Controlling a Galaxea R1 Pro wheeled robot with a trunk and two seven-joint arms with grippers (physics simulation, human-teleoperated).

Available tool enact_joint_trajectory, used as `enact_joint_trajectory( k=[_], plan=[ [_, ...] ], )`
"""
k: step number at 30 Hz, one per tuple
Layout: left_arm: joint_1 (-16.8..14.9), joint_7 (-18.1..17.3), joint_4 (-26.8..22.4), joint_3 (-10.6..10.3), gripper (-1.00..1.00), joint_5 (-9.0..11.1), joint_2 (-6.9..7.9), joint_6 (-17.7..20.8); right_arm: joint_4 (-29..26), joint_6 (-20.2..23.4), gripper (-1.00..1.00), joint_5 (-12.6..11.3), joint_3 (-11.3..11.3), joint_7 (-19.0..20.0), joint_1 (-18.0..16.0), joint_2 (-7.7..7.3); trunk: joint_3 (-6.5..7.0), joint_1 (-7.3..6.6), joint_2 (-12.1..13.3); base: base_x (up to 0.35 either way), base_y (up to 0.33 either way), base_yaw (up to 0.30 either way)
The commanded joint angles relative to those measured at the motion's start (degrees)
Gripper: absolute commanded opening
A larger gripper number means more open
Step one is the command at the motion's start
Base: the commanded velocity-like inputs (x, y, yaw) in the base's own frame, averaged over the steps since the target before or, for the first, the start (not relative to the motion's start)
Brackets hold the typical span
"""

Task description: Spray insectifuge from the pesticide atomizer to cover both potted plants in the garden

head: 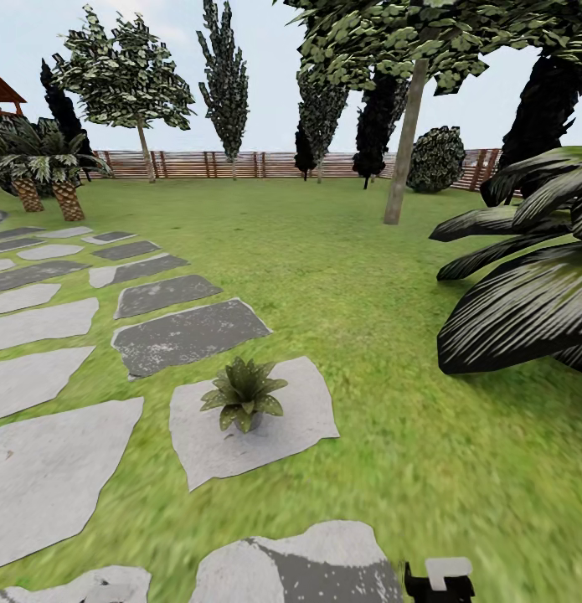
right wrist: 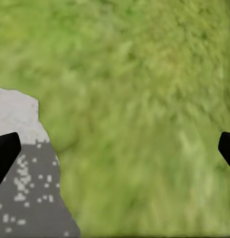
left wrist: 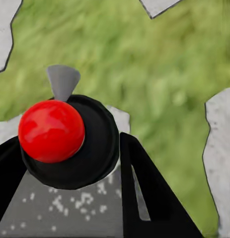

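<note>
We stand on the garden lawn (head: 366, 276) with 1 potted plant (head: 244, 394) straight ahead, its low rosette of olive leaves sitting on a pale stepping stone (head: 299, 419) just left of centre in the head view. Our left gripper (left wrist: 70, 158) holds the sprayer (left wrist: 70, 141): in the left wrist view a black round body with a red knob (left wrist: 51, 130) and a grey nozzle tip (left wrist: 62, 82) sits clamped between the 2 black fingers (left wrist: 154, 198). The nozzle looks out over grass and stone edges, so we judge it must swing up and forward toward the plant, which lies ahead of the carrying arm. Our right gripper (right wrist: 115, 148) hangs wide and empty over grass beside a speckled grey stone (right wrist: 25, 198). A wooden fence (head: 257, 164) closes the far lawn. Dark broad leaves (head: 525, 310) crowd the right.
</note>
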Motion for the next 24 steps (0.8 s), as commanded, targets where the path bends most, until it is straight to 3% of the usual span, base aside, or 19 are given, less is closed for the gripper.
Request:
enact_joint_trajectory(
  k=[1,5,12,24],
  plan=[
    [0.0,-0.2,0.1,0.7,-1.00,-0.2,-0.69,-0.2,0.1,-0.2,1.00,0.5,-0.4,-0.2,0.0,-0.02,-0.05,-0.01,0.0,0.000,0.000,0.000],
    [0.0,-0.1,0.5,0.7,-1.00,0.3,-2.81,-0.2,0.0,-0.4,1.00,0.1,-0.5,-0.4,0.0,1.05,-0.05,-0.01,0.0,0.000,0.000,0.000],
    [0.0,0.2,0.9,0.9,-1.00,0.3,-2.60,-0.4,-0.1,-0.2,1.00,-0.1,-0.6,-0.4,0.0,1.15,-0.05,-0.01,0.0,0.000,0.000,0.034],
    [0.0,0.5,0.6,1.1,-1.00,0.4,-2.36,-0.5,0.2,-0.1,1.00,-0.2,-0.6,-0.5,0.0,1.52,-0.05,-0.01,0.0,0.000,0.008,0.265]
  ],
)
